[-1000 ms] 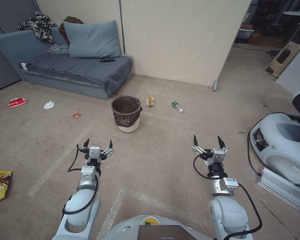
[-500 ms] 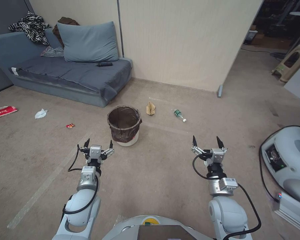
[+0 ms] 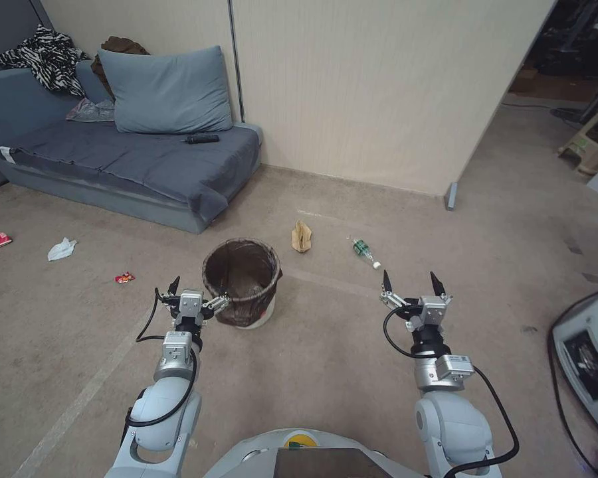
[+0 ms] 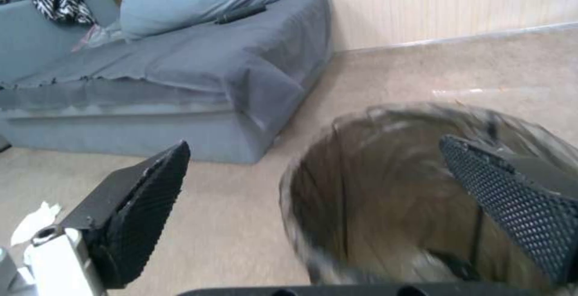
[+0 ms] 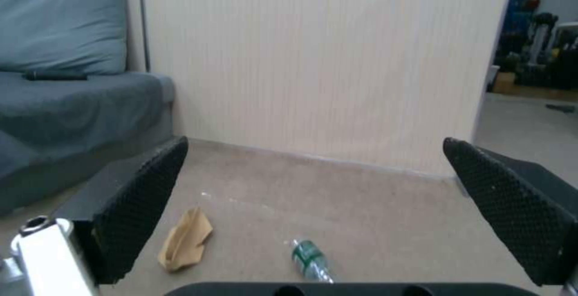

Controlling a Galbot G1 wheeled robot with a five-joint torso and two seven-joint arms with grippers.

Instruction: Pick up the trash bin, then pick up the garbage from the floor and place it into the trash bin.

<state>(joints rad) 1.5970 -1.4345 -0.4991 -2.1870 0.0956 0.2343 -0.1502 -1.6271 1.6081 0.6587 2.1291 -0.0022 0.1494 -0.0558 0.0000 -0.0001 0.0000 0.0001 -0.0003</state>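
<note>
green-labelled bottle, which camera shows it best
The head view: the green-labelled bottle lies whole on the carpet, right of the paper bag. The right wrist view shows it nearer, between the open right claw's fingers, but partly cut off. The left wrist view faces the trash bin.

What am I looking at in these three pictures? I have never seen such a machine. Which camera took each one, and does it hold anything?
This is a wheeled robot with two arms. The wide picture comes from a camera on its head, looking down at a carpeted floor. The other two come from cameras on its wrists; the black textured plates at their sides are the jaws. The left gripper is open at the near rim of the bin, one plate over the bin's mouth, holding nothing. The right gripper is open above bare floor, also holding nothing. Litter on the floor: a paper bag, a bottle, a tissue, a red wrapper. A sofa stands behind.
</note>
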